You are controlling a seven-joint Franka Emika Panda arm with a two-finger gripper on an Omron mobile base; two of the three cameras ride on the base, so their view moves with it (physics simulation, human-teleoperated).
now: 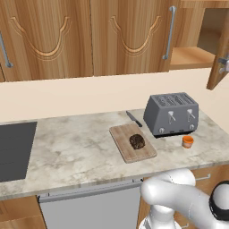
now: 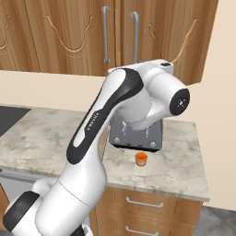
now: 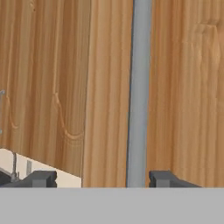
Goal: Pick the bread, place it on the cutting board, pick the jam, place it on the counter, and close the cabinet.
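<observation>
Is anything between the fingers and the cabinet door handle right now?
Nothing visible. In the hand view the grey handle of the cabinet door runs straight up between the two fingers, which stand apart on either side of it.

The white arm (image 2: 99, 138) is rising from the lower left of the right base view, bending at a dark-banded elbow toward the upper middle of the frame. In the hand view, the gripper (image 3: 103, 178) is showing 2 dark fingertips (image 3: 41, 178) standing apart at the bottom.
</observation>
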